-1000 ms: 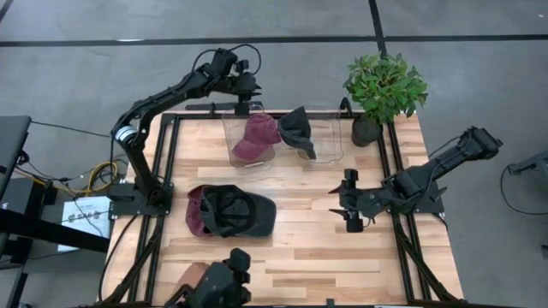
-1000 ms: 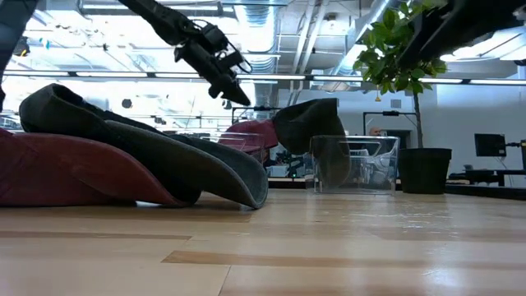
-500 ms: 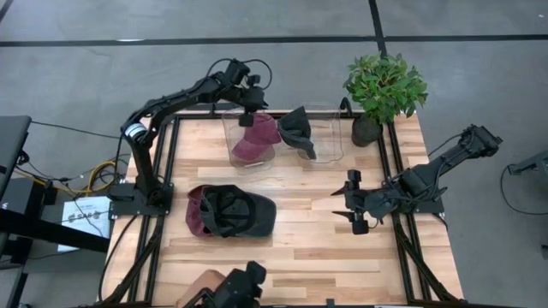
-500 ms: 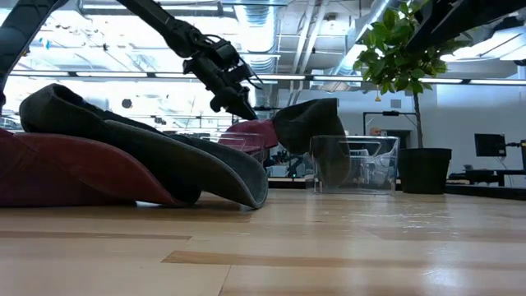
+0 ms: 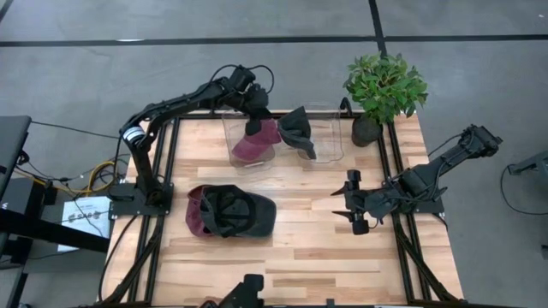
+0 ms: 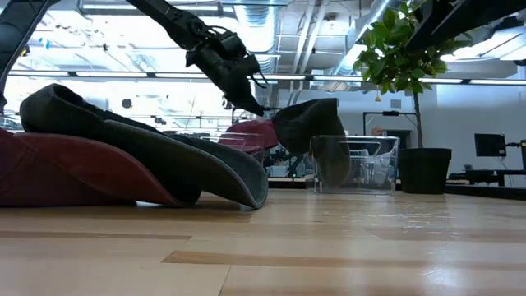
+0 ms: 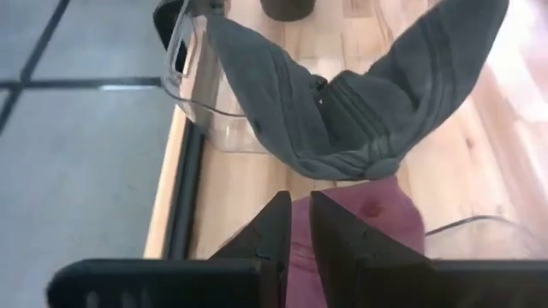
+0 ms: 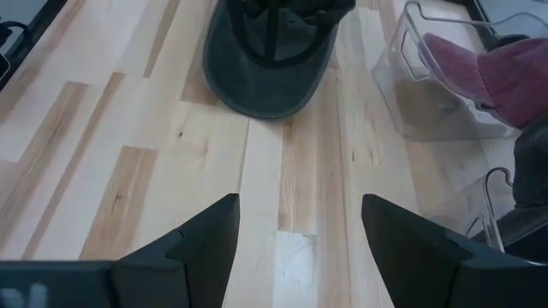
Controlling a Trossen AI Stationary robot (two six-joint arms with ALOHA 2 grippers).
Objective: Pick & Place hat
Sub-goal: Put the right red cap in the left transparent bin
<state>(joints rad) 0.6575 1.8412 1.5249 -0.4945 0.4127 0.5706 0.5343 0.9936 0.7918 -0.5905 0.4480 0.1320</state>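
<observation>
Two clear containers stand at the table's far edge. A maroon hat (image 5: 259,144) lies in the left one, and a dark grey hat (image 5: 297,133) hangs over the wall of the right one. My left gripper (image 5: 254,127), fingers shut with only a slit between them (image 7: 300,224), points down just over the maroon hat (image 7: 377,224). Near the table's left side a second dark grey cap (image 5: 240,211) lies on top of another maroon cap (image 5: 197,214). My right gripper (image 5: 351,201) waits open at the table's right side. My left gripper comes from above and from the far side, slanting down at the maroon hat's crown (image 7: 364,214). Its fingertips (image 6: 256,109) stand right at the hat; I cannot tell whether they touch it.
A potted plant (image 5: 383,90) stands at the far right corner next to the containers. The black frame rails (image 5: 171,171) run along the table's sides. Bare wood (image 8: 282,188) lies between my right gripper and the stacked caps (image 8: 272,51).
My left gripper has swung from beyond the table's far edge toward the left container and come down over the maroon hat. A dark object with a person's hand at the near edge has drawn back almost out of view. The hats have stayed in place.
</observation>
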